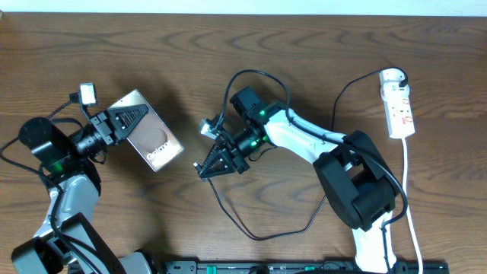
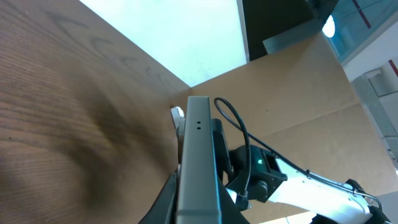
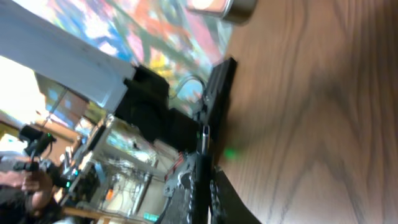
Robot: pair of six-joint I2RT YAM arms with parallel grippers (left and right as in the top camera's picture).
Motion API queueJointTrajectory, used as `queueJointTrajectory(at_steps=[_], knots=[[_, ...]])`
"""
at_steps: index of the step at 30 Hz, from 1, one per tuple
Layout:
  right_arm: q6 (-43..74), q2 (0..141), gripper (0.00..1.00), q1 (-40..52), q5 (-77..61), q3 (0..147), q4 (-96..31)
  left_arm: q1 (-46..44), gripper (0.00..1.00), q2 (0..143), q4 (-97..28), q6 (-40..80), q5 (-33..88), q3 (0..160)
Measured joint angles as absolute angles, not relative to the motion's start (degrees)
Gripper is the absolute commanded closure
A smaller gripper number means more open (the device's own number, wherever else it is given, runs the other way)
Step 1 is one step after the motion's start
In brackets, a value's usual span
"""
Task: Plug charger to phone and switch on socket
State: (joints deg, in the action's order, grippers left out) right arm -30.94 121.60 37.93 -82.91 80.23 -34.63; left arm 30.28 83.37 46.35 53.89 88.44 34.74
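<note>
Left hand [image 1: 143,113] pinches glossy slab phone [image 1: 160,144]; right hand [image 1: 204,170] seemingly pinches thin charger [image 1: 266,238].

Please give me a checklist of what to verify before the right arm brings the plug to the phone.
1. The left gripper shut on the glossy silver rectangular phone: ok.
2. The right gripper shut on the thin black charger cable: ok.
3. Cable end lined up with the phone's port: not ok, they are clearly apart.
4. Port side of the phone facing the cable end: cannot tell.
5. Switch state on the white elongated power-strip socket: cannot tell.
</note>
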Motion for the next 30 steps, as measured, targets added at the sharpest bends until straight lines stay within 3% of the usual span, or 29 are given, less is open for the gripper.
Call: queueJointTrajectory(at_steps=[9,30], knots=[[-30.74,121.6,0.96,38.61,-87.02,78.46,-28.03,29.82,0.93,83.37,46.35,53.89,88.44,34.74],[-30.13,121.6,0.96,39.27,-87.68,78.35,-26.48,23.31,0.92,83.37,46.35,49.56,88.47,34.74]])
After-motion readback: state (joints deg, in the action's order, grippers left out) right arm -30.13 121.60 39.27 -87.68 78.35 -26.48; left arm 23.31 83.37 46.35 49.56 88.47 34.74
